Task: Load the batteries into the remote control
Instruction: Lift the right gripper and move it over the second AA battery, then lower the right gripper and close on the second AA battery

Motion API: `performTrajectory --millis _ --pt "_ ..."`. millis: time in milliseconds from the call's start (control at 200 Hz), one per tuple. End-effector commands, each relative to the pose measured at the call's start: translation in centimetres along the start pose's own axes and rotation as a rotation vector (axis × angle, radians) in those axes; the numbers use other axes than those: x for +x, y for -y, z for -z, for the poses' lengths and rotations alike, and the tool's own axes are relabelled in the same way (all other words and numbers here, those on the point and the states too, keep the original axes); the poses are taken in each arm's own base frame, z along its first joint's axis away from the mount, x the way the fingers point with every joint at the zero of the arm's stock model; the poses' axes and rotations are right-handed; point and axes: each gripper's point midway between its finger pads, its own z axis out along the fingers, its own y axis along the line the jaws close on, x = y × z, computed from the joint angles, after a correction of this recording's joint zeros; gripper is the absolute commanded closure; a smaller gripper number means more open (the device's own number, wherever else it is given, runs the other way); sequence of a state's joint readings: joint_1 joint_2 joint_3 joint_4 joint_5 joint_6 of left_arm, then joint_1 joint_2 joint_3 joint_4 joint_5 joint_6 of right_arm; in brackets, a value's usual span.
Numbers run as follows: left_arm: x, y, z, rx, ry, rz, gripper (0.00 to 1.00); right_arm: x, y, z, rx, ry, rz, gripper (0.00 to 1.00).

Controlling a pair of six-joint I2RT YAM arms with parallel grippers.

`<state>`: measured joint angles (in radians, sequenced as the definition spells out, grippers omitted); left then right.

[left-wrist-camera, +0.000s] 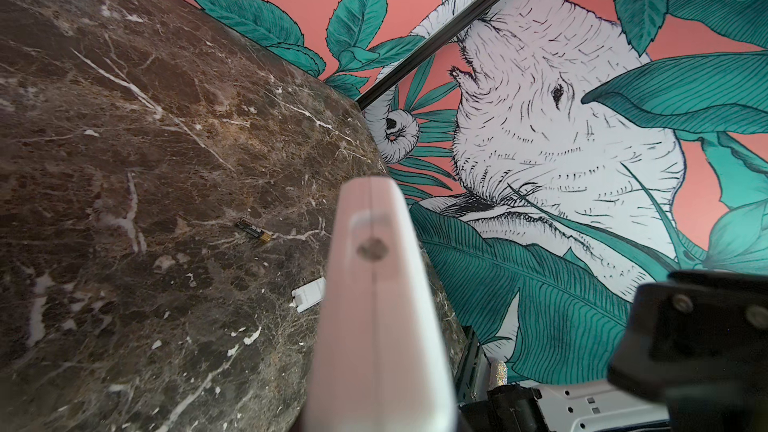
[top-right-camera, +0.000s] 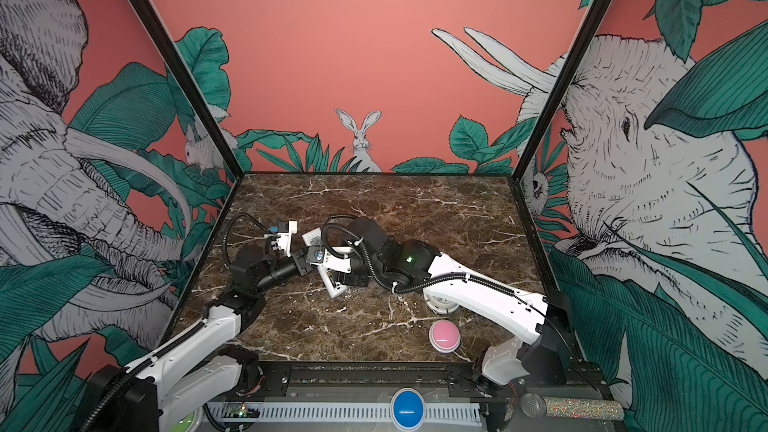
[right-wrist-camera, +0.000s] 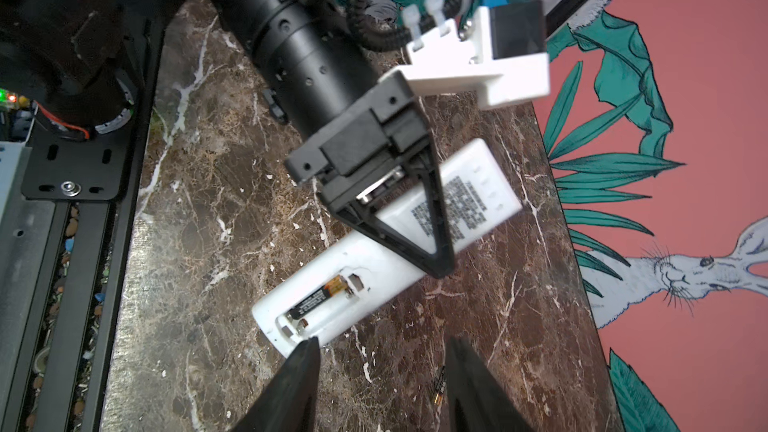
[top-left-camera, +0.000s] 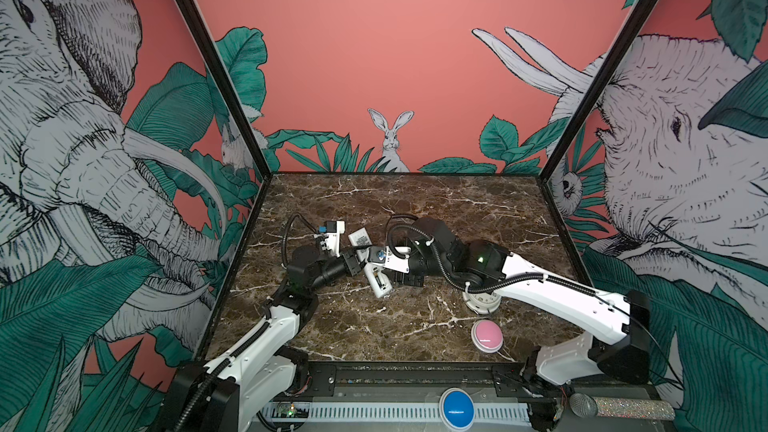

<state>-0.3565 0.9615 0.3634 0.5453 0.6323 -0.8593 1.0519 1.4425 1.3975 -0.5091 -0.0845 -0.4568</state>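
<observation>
Remote control (right-wrist-camera: 370,259), one battery (right-wrist-camera: 320,299) inside, in grip of left tool (right-wrist-camera: 436,268); right tool (right-wrist-camera: 380,342) parted, empty.

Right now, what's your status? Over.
Left gripper shut on slim white plastic remote, right gripper open. One black-and-gold battery seated, one slot empty. Nothing blocking.

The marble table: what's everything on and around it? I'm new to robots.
remote control: one, white, middle of the table, back up, battery bay open
batteries: two, black-gold; one in the bay, one loose on the table
cover piece: one, white, on the table
clock: one, round white, right side, partly hidden
dome buttons: three; pink on table, blue and half-hidden green at front rail
microphone: one, glittery, front right
left arm: white-black, jaws shut on the remote
right arm: white-black, jaws open near the bay
</observation>
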Motion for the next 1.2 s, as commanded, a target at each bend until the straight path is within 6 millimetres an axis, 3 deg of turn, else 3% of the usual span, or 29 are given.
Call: performTrajectory --millis 0,185,370,615,785,1195 --pt "0.1 -0.6 0.3 -0.016 0.010 -0.015 1.00 0.3 1.9 1.5 0.027 0.029 -0.138 0.45" --pt "0.4 -1.0 0.4 -0.029 0.005 -0.010 1.00 3.6 5.2 1.9 0.083 -0.040 -0.300 0.40" --pt "0.6 -1.3 0.4 -0.037 0.002 -0.003 1.00 8.7 8.1 0.6 0.134 -0.208 -0.469 0.41" --pt "0.5 -1.4 0.6 -0.042 0.008 0.003 1.00 12.6 9.2 -1.2 0.132 -0.304 -0.591 0.40" --pt "0.6 -1.5 0.6 -0.047 0.007 0.008 1.00 15.7 9.0 -3.9 0.102 -0.410 -0.638 0.40" --pt "0.6 -1.4 0.6 -0.040 0.008 0.010 1.00 20.9 9.6 -9.1 0.043 -0.541 -0.712 0.43"
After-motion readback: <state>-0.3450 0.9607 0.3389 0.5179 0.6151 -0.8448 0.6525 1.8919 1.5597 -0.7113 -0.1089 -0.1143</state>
